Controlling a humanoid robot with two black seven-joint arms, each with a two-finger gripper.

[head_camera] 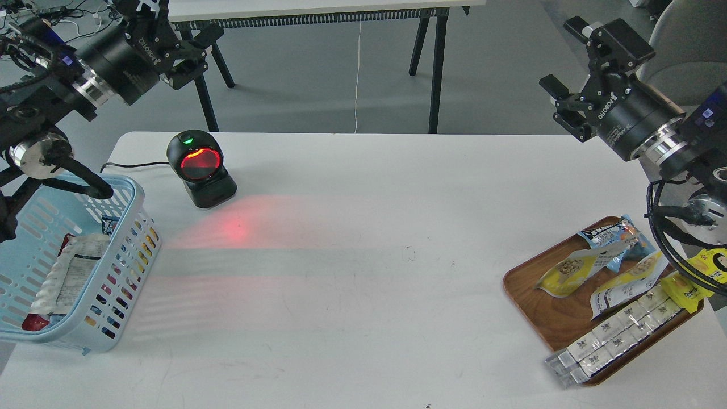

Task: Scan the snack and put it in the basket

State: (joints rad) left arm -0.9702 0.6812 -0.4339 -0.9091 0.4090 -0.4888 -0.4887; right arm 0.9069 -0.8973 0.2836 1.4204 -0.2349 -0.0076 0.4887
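Observation:
Two snack pouches, yellow and silvery white with beige balls pictured, lie on the brown tray at the right: one on the left, the other beside it. The light blue basket stands at the table's left edge with a white pouch and other packs inside. My right gripper hangs open and empty above the table's far right edge, well above the tray. My left gripper is raised at the far left, above and behind the basket, its fingers apart with nothing between them.
A black scanner with a glowing red window stands behind the basket and throws red light onto the table. The tray also holds a blue puffed bag, a bright yellow pack and a long strip of small white packs.

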